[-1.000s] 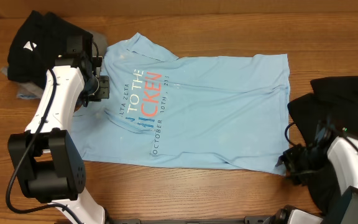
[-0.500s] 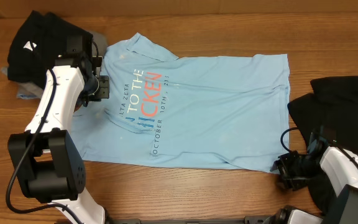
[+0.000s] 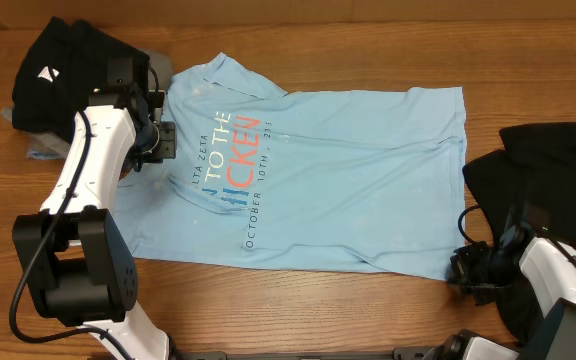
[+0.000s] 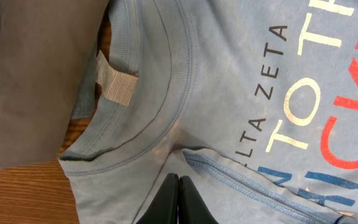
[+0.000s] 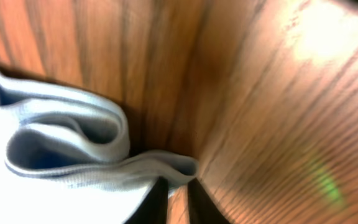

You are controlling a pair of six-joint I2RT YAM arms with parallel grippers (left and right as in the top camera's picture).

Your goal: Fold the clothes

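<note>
A light blue T-shirt (image 3: 348, 170) with red and white lettering lies spread flat on the wooden table (image 3: 368, 40), collar to the left and hem to the right. My left gripper (image 3: 165, 141) sits at the shoulder beside the collar. In the left wrist view its fingers (image 4: 178, 184) are shut on nothing, above the T-shirt fabric (image 4: 241, 93). My right gripper (image 3: 460, 272) is at the shirt's near right hem corner. In the blurred right wrist view its fingers (image 5: 178, 186) stand narrowly apart, tips at the folded hem corner (image 5: 61, 149).
A black garment (image 3: 543, 170) is heaped at the right edge, behind my right arm. Another black garment (image 3: 63, 70) lies at the far left on grey fabric (image 4: 36, 93) that touches the shirt's collar. Bare wood (image 5: 260, 93) shows right of the hem.
My right gripper dropped toward the near edge and slid left to the shirt's hem corner, then shifted slightly right. My left arm and the shirt have not moved.
</note>
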